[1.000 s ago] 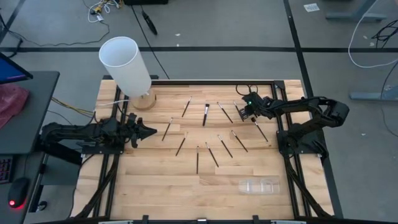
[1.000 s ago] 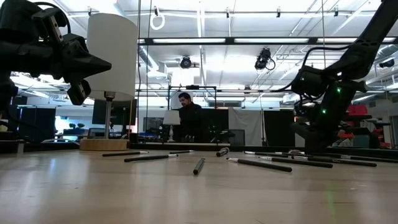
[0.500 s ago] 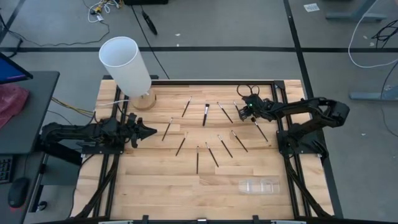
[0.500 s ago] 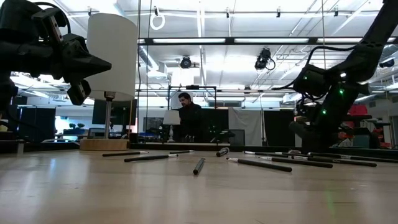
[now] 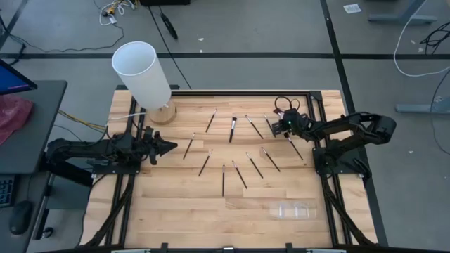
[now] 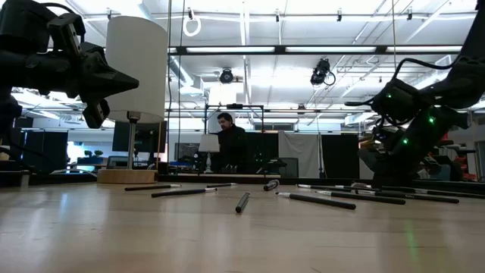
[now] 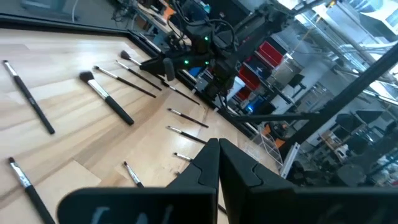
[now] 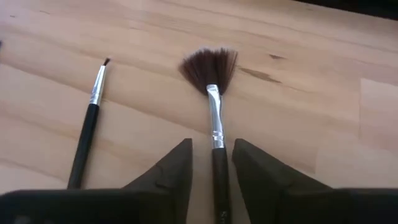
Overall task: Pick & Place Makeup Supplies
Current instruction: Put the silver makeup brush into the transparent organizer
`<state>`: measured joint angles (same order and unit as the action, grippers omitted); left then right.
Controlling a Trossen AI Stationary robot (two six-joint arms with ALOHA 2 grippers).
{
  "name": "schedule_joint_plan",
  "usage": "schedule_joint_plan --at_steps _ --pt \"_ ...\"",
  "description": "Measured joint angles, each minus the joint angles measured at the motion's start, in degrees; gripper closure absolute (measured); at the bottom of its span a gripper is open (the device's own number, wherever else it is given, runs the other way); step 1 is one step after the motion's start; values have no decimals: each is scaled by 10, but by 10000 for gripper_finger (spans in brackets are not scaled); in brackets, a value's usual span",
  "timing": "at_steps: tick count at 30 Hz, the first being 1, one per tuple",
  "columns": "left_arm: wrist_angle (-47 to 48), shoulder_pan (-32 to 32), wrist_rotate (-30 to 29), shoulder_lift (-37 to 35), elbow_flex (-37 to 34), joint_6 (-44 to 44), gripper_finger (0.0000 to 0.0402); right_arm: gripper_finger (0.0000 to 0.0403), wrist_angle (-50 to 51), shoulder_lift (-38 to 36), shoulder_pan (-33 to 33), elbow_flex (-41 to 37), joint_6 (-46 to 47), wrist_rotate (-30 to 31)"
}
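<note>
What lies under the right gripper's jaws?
A fan brush on bare wood lies between the right gripper jaws, a thinner brush beside it. Its handle's far end is hidden.

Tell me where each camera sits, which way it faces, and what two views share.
High: overhead, looking straight down on table, both arms.
Low: table height, level across brushes; both arms above.
Left wrist: past shut left hand toward the right arm.
Right wrist: down between right hand fingers straddling fan brush.
Shared: white cylinder in high and low.
</note>
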<state>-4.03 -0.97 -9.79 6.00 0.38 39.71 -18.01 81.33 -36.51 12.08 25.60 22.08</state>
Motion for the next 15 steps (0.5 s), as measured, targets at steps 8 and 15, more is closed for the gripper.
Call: schedule_joint_plan --at_steps 8,15 --pt "0 0 -1 0 0 0 394 322 -52 43 -6 1 -15 13" --pt "0 0 -1 0 0 0 394 280 -69 49 -6 0 -36 13"
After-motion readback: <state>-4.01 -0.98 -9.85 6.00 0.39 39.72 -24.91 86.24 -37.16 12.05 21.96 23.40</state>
